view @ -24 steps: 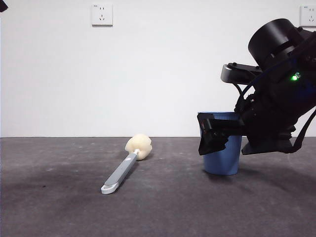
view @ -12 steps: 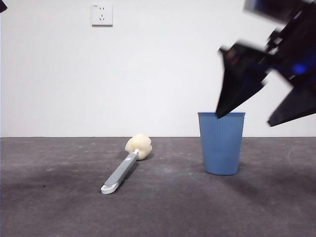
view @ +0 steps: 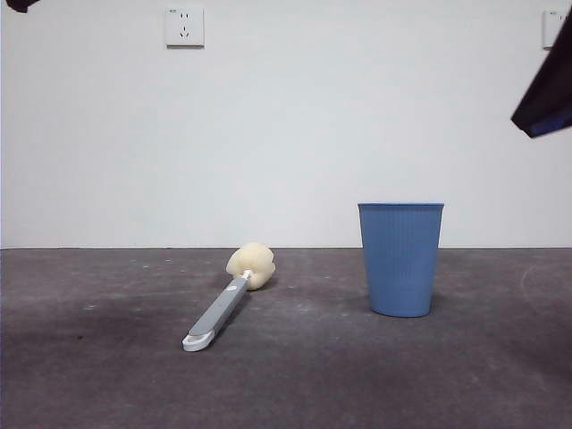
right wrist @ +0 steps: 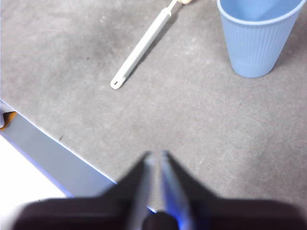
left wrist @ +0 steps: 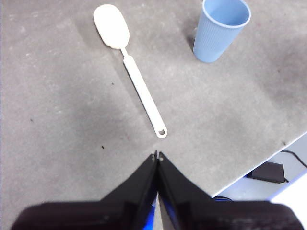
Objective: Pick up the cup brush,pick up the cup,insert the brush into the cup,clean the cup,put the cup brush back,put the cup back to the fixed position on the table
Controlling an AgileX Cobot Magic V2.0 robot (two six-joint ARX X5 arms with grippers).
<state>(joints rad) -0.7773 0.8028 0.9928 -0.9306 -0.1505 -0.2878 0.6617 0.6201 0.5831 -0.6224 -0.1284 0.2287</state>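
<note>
Dark grey, mottled table (view: 107, 375) fills the foreground below a white wall fitted with a wall socket (view: 184, 27), and nothing on it is gripped by either arm. Judged from how things lie, the task is either at its very start or at its end — both task things rest free on the surface. The cup brush (view: 229, 298) is laid flat, its cream sponge head pointing away from the left gripper (left wrist: 157, 155) and its white looped end turned toward those tips, near them but not touching. The left gripper's jaws are closed together, empty, and hover above the table. The cup (view: 400, 259) is stood upright, mouth open, well apart from the brush and off to one side beyond the left gripper. The right gripper (right wrist: 156, 155) is seen blurred, its jaws nearly together with only a thin gap, holding nothing; the cup lies ahead of it and to one side, clear of contact. If the brush is to be picked up, the left jaws would need to be opened, lowered and closed across the flat handle.
</note>
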